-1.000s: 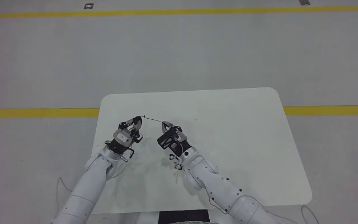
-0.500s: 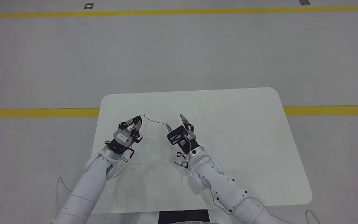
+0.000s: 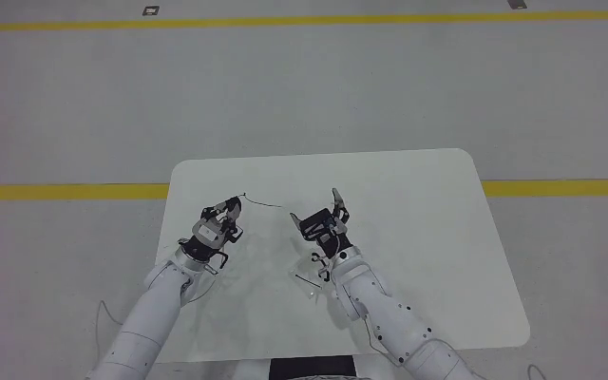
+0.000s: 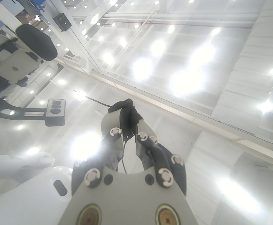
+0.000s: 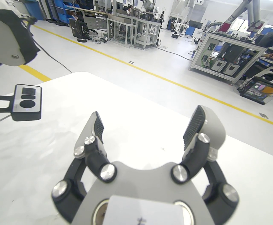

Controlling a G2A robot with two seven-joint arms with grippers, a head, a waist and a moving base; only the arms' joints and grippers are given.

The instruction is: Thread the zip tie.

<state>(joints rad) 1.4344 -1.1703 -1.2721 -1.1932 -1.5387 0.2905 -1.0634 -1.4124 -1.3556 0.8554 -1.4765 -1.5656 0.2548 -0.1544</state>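
Observation:
A thin black zip tie (image 3: 261, 201) sticks out over the white table (image 3: 408, 190) from my left gripper (image 3: 231, 209), which is shut on its near end. In the left wrist view the fingertips (image 4: 125, 106) pinch together on the zip tie (image 4: 97, 101), and its tail points away to the side. My right gripper (image 3: 317, 213) stands open just right of the tie's free tip, apart from it. Its ribbed fingers (image 5: 98, 125) are spread wide with nothing between them. Off to one side in the right wrist view is the left gripper (image 5: 28, 20) with the zip tie (image 5: 53, 59) trailing from it.
The white table (image 5: 128, 106) has bare surface to the right and behind both grippers. Yellow floor lines (image 3: 304, 21) run beyond the table's far edge and at its sides.
The right gripper has let go of the zip tie's free end, opened wide and drawn off to the right. The left gripper has stayed put, still holding the tie.

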